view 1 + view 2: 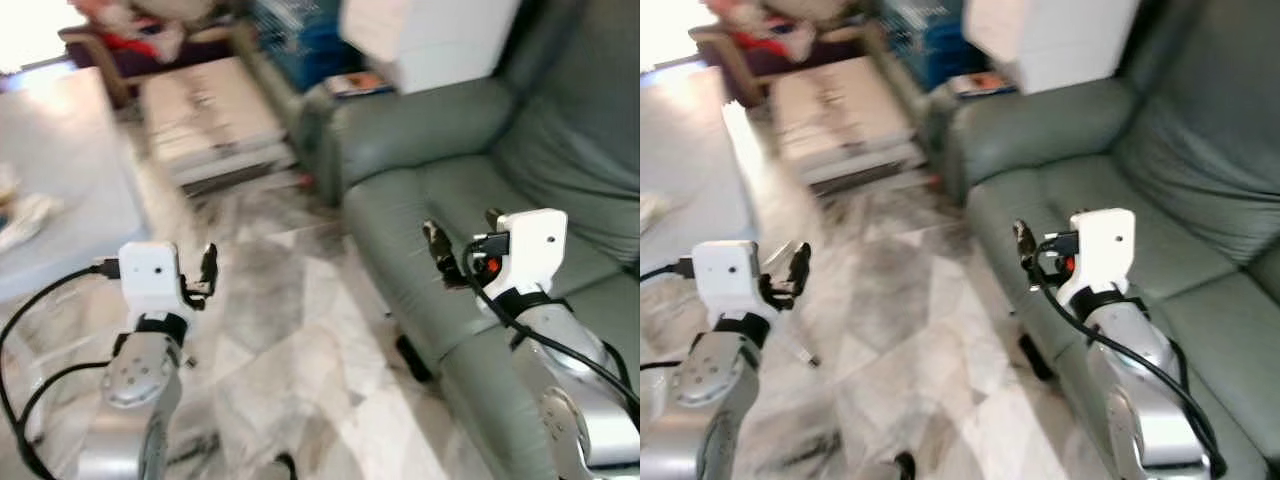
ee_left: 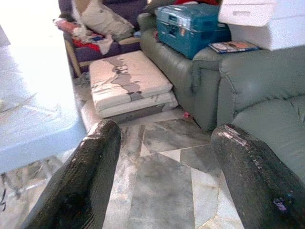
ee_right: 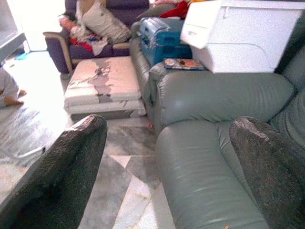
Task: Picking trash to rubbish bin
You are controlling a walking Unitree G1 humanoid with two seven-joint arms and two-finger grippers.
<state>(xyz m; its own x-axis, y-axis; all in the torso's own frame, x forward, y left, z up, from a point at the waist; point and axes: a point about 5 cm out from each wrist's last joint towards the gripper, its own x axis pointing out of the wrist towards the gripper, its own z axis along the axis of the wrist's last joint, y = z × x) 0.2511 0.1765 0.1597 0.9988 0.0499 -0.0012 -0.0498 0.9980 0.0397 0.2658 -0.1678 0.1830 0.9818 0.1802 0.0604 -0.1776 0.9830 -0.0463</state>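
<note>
A small red scrap (image 2: 186, 114), something that looks like trash, lies on the marble floor (image 1: 290, 330) right at the foot of the grey-green sofa (image 1: 440, 210), just below the front of its armrest. It is too small and blurred to tell what it is. It lies untouched, well apart from both arms.

The left end effector (image 1: 203, 275) hovers over the bare floor. Its two black fingers (image 2: 81, 181) are spread wide with nothing between them. The right end effector (image 1: 460, 238) is raised over the front edge of the sofa's seat cushion, its fingers (image 3: 66, 171) equally parted and empty. Black cables loop back from both white wrist housings along the silver arms.

Beyond the scrap, a stack of flat white cushions (image 1: 215, 120) sits on the floor beside the sofa's end. On the sofa armrest rests a thin magazine (image 3: 183, 63). Behind the magazine stands a large white box (image 3: 243, 33), with a blue case (image 2: 190, 26) next to it. Farther back is a dark purple armchair (image 3: 90, 28) heaped with pillows and clothing. On the robot's left, the corner of a pale table (image 1: 55, 170) reaches into the scene, with some crumpled white items lying on it near its edge
</note>
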